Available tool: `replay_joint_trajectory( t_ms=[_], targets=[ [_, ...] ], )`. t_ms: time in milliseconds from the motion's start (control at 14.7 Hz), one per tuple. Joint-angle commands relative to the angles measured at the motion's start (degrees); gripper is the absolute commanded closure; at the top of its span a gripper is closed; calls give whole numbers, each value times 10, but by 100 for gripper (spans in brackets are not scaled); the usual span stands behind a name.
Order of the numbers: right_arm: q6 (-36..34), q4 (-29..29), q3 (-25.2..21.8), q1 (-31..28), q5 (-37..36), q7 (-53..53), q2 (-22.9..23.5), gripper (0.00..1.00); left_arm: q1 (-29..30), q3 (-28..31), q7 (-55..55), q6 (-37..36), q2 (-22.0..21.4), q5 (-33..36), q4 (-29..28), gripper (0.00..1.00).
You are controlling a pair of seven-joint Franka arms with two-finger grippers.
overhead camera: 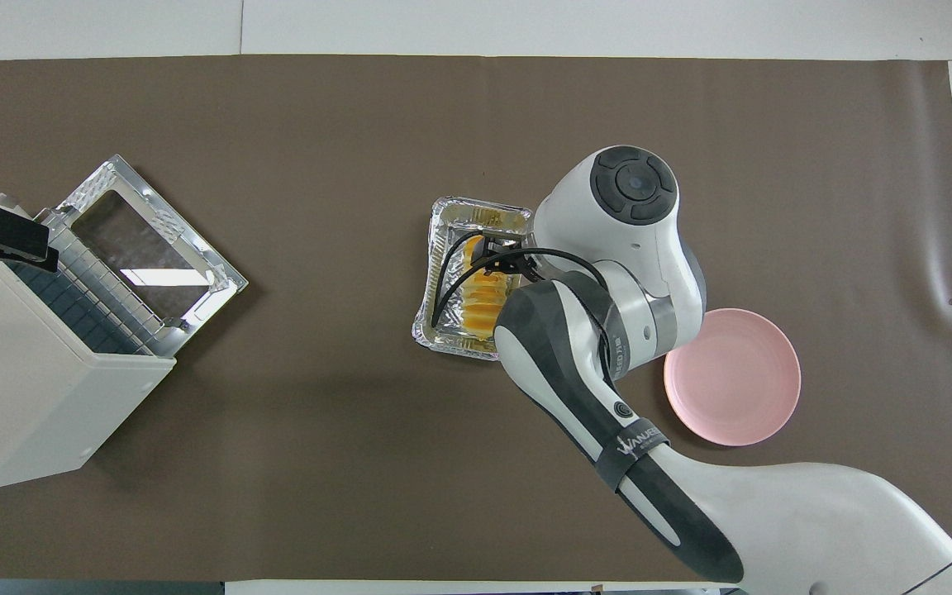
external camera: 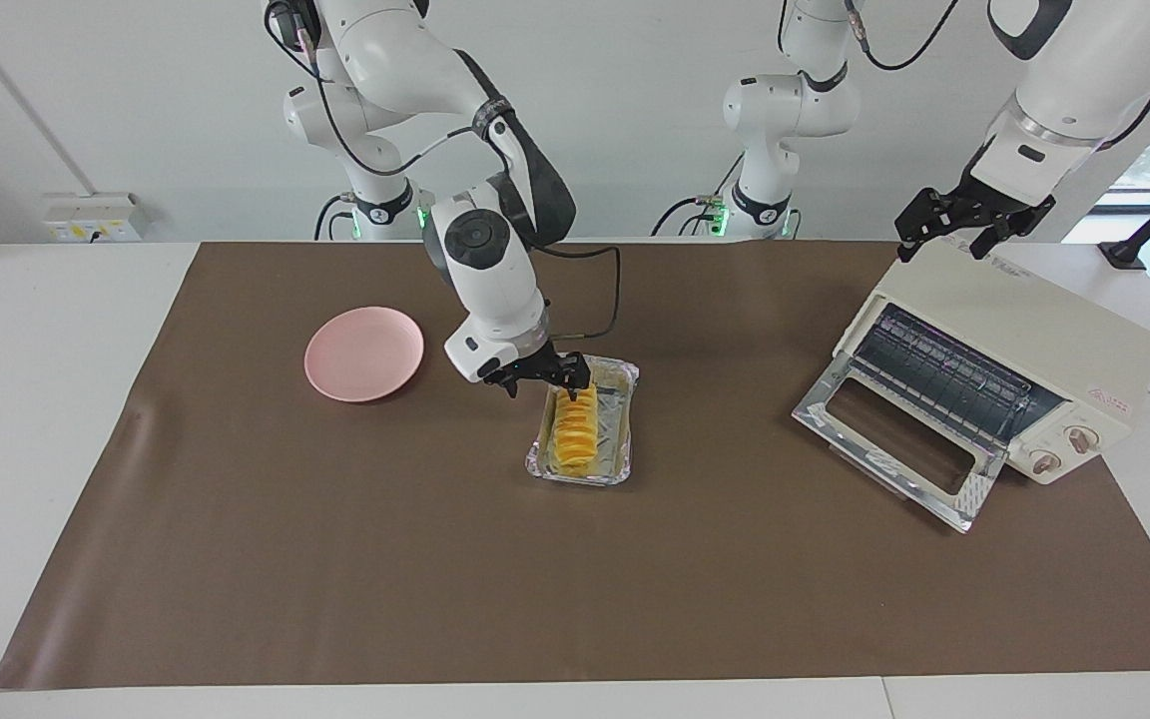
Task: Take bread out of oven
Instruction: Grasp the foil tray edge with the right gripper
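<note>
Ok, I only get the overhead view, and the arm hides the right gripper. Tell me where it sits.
Observer: The right gripper is open, low over the end of the bread farther from the robots. I cannot tell whether it touches.
Operator: Now check inside the oven.
Observer: The oven has its door down and its rack looks bare. The bread lies in the tray on the table.
Operator: Give me the left gripper.
Observer: The left gripper hangs open just above the oven's top edge, holding nothing.
</note>
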Motion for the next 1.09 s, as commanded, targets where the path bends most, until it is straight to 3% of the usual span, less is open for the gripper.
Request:
replay_joint_trajectory(
  t_ms=[0, 613, 1022],
  targets=[
    [14, -10, 1, -1, 13, 35, 5, 4, 13, 2, 14, 46, 0, -4, -46, 0],
    [46, -54, 1, -8, 13, 57, 4, 6, 12, 2, 10, 101, -30, -1, -141, 0],
    [79, -83, 1, -8, 13, 55, 2, 16, 12, 2, 12, 98, -30, -1, -138, 0]
  ],
)
